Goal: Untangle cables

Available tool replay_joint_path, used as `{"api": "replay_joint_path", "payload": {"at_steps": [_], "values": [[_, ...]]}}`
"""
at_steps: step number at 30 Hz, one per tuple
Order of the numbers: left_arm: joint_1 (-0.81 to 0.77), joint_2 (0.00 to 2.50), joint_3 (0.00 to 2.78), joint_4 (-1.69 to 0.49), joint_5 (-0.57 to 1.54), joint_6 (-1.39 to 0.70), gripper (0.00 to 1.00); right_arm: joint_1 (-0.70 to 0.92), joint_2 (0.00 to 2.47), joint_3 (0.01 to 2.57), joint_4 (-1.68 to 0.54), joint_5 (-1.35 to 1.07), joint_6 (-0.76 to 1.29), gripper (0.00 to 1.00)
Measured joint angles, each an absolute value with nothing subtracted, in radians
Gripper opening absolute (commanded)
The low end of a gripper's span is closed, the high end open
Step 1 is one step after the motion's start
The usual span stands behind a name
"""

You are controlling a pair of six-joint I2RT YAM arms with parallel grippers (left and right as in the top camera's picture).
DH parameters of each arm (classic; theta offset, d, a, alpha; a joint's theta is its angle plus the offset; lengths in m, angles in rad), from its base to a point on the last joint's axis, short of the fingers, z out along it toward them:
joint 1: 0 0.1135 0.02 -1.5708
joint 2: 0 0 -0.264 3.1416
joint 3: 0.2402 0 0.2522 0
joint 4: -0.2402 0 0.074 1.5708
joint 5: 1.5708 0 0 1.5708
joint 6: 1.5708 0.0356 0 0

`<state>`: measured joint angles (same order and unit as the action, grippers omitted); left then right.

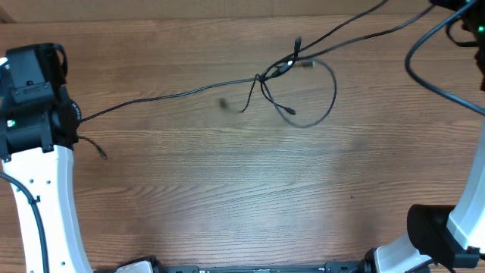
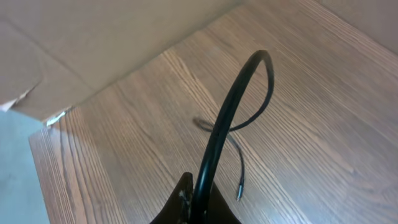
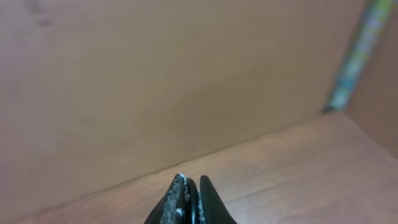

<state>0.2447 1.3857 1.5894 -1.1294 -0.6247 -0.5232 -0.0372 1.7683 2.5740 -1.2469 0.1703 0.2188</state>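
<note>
- At the near edge of the surface [image 1: 227, 197], the white left arm [image 1: 45, 197] rises along the left side and the right arm [image 1: 462, 220] stands at the right corner.
- The left gripper [image 2: 198, 190] is clamped together on one of the cables [image 2: 227, 112]. From the closed fingers, the black cord arches up and curls back down above the wood.
- Its short free tail hangs just beside that gripper and finishes in a small plug end [image 2: 238, 194].
- A single strand [image 1: 167, 95] runs from the left gripper above the wood towards the middle.
- Farther in, the strands cross in a knot [image 1: 276, 72], with a wide loop [image 1: 334, 89] hanging in the air to its right.
- From the knot, two strands lead off to the far right corner.
- A thicker black wire [image 1: 424, 72] curves over that corner, well apart from the knot.
- The right gripper [image 3: 191, 186] has its fingers pressed together; the wrist view does not show whether a cord lies between them.
- A plain beige panel [image 2: 93, 43] stands beyond the far edge.
</note>
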Motion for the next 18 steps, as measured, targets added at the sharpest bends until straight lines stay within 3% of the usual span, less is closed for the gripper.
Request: {"api": "replay_joint_path", "payload": {"at_steps": [12,18], "values": [[0.296,1.386,1.589,-1.099,-0.629,-0.609,0.04,-0.085,1.768,2.574,-1.275,0.249,0.319,0.04],[0.328,1.386,1.589,-1.081,-0.446,-0.63,0.04,-0.085,1.77,2.574,-1.272,-0.018,0.324,0.04]]}}
